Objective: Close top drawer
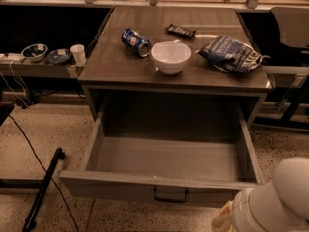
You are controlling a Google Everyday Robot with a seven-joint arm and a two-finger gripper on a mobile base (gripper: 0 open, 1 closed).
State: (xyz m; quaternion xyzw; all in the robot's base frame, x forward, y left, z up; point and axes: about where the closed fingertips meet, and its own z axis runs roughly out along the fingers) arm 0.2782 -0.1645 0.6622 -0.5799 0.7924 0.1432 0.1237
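Down in the near corner is the gripper (223, 220), tucked under the white arm (277, 199), and I can't tell whether it's open or closed. Just beside it, the top drawer (120, 190) stands pulled right out, its black handle (171, 195) near the gripper. Well beyond, on the tabletop (116, 64): a white bowl (170, 57), a blue can (136, 42) and a chip bag (231, 54).

The robot's white arm (277, 202) fills the lower right corner of the view, angled down and leftward. Its pale hand (223, 221) shows only partly at the arm's lower left, near the bottom edge.
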